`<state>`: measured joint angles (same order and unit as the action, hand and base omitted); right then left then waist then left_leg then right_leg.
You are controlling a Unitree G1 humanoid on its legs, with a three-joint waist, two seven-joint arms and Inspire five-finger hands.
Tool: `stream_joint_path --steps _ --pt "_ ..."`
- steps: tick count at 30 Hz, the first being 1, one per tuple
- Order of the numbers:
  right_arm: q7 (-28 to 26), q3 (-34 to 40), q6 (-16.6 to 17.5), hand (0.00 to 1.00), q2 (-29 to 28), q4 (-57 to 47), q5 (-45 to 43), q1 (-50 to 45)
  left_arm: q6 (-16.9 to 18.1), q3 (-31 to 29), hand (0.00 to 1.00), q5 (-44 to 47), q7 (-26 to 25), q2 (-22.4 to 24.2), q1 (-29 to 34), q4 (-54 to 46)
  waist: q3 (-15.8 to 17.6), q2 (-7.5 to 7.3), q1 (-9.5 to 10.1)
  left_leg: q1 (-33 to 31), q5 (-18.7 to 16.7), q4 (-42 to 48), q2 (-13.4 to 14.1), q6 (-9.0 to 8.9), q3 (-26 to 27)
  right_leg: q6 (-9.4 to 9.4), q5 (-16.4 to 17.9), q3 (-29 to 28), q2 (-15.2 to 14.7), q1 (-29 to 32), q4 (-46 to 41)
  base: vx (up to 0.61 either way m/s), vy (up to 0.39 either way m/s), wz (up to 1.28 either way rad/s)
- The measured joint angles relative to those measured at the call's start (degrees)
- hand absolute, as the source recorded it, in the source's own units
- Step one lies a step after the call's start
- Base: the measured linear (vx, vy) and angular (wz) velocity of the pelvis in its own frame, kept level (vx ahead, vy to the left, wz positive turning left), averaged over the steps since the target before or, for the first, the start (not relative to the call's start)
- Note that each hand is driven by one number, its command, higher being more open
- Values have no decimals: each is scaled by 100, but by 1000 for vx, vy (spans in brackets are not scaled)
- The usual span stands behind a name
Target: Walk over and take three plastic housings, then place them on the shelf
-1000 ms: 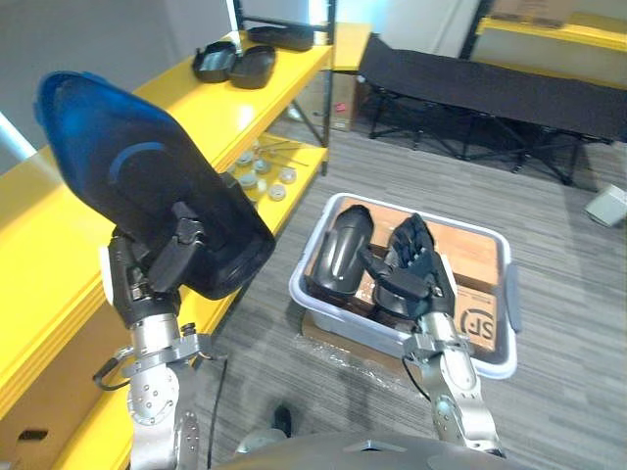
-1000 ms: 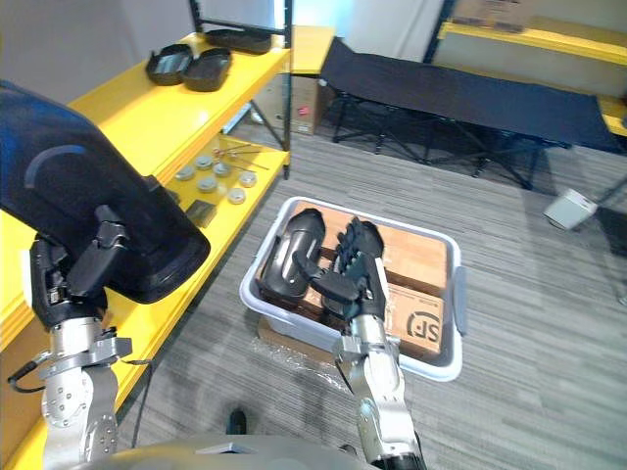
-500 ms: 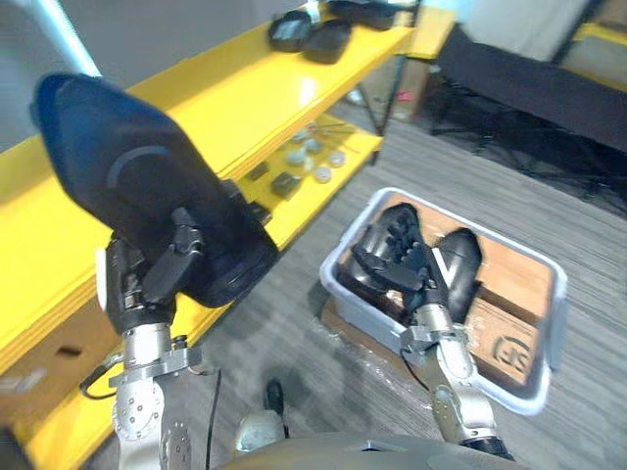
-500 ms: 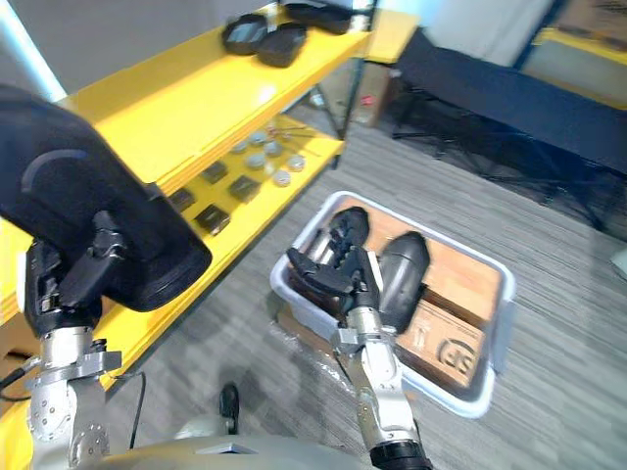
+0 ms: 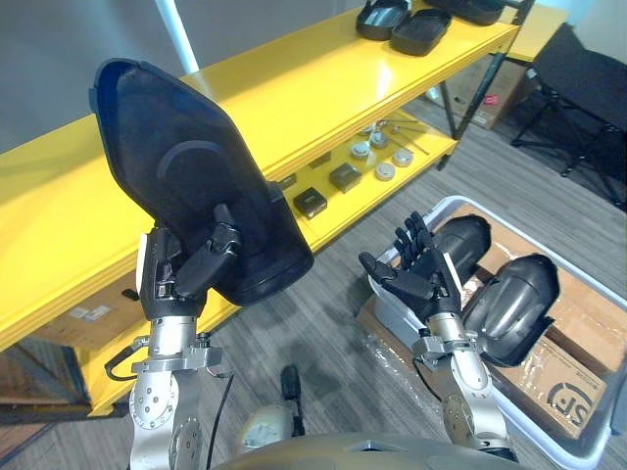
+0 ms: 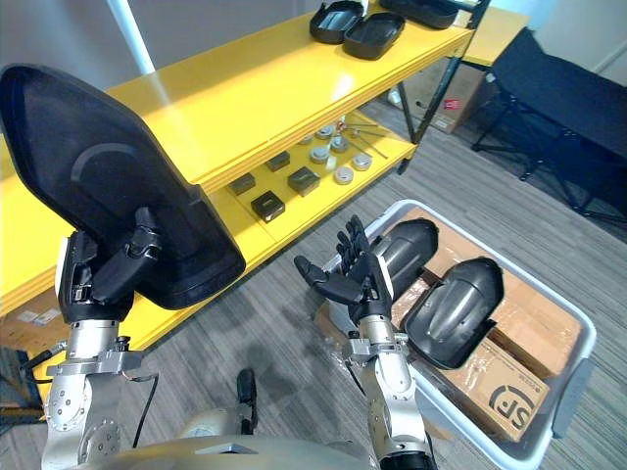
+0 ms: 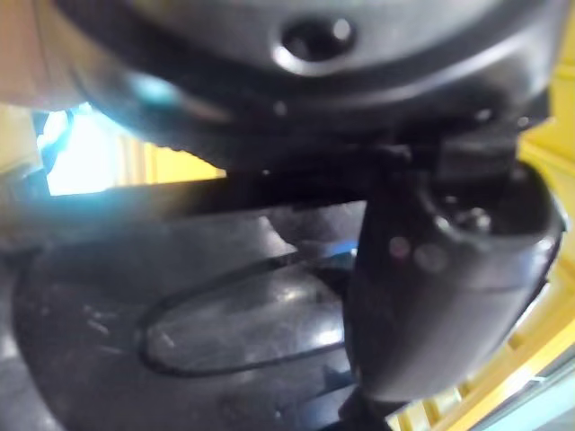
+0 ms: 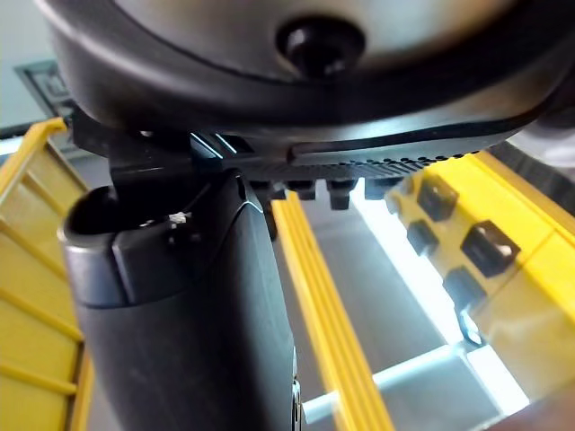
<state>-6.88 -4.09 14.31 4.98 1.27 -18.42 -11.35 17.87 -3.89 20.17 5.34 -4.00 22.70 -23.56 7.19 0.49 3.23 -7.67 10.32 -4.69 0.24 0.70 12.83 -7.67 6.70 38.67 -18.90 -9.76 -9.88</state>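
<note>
Left eye view: left hand [image 5: 184,282] apparently clamps housing [image 5: 186,176]

The plastic housing [image 5: 196,186] in my dark left hand [image 5: 181,284] is matte black. The shelf [image 5: 323,88] is bright yellow. My right hand [image 5: 423,284] is black too. Two housings [image 6: 456,308] in the pale grey bin [image 6: 573,382] are glossy black, lying on brown cardboard [image 6: 534,318]. The floor [image 6: 265,313] is grey with fine stripes.

Black housings [image 6: 370,34] lie far down the top yellow shelf [image 6: 245,98].
</note>
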Motion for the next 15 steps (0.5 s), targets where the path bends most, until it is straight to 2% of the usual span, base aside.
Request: stream_joint_path --steps 2,5,7,9,10,11,12,13,14,15 --pt "-47 -121 0 100 57 -6 1 1 35 6 0 0 -19 2 48 0 11 14 35 -1 64 -5 -58 -52 -61 -205 141 4 -2 -57 -11 -47 -63 22" --pt "19 -285 2 100 147 -13 -2 115 127 43 0 -6 0 21 50 -1 43 11 142 -3 76 32 -64 -53 -106 -327 394 37 -70 -83 -177 -54 -61 16" --pt "135 -292 40 100 112 -13 -5 259 223 14 0 -14 18 21 44 -18 85 -56 226 -128 -50 330 -95 -69 -111 -243 551 68 -221 -87 -362 8 1 12" --pt "289 -284 166 100 68 -23 -3 378 227 -93 0 -29 54 20 40 -175 171 -204 317 -336 -418 896 -165 -4 -61 -91 655 145 -417 -107 -545 71 30 17" --pt "399 -260 238 100 74 -78 -2 370 249 -163 0 -36 71 24 35 -289 208 -248 318 -434 -763 1342 -198 46 23 59 664 164 -526 -152 -886 127 92 44" --pt "472 -233 293 100 119 -117 -3 351 332 -198 0 -44 51 38 30 -291 231 -208 297 -487 -986 1650 -236 104 -71 539 469 -88 -811 131 -1793 127 126 49" --pt "492 -208 312 100 133 -118 -4 343 344 -219 0 -53 50 34 32 -291 230 -208 294 -459 -1054 1683 -255 146 -113 920 275 -311 -917 341 -2261 138 186 43" --pt "513 -160 332 100 137 -117 -5 350 371 -290 0 -102 12 6 33 -296 178 -105 281 -307 -1149 1586 -275 209 -160 1374 -404 -844 -1007 774 -2954 205 197 33" --pt "510 -111 387 100 119 -115 -3 369 457 -397 0 -210 -106 -49 14 -300 170 -74 230 -134 -1202 1390 -248 294 -309 1081 -531 -1235 -996 1115 -3440 246 166 28" --pt "493 -112 418 100 77 -115 -2 396 499 -452 0 -256 -199 -80 -12 -300 174 -75 221 -63 -1207 1301 -249 341 -389 826 -181 -1311 -906 1285 -3556 280 133 16"
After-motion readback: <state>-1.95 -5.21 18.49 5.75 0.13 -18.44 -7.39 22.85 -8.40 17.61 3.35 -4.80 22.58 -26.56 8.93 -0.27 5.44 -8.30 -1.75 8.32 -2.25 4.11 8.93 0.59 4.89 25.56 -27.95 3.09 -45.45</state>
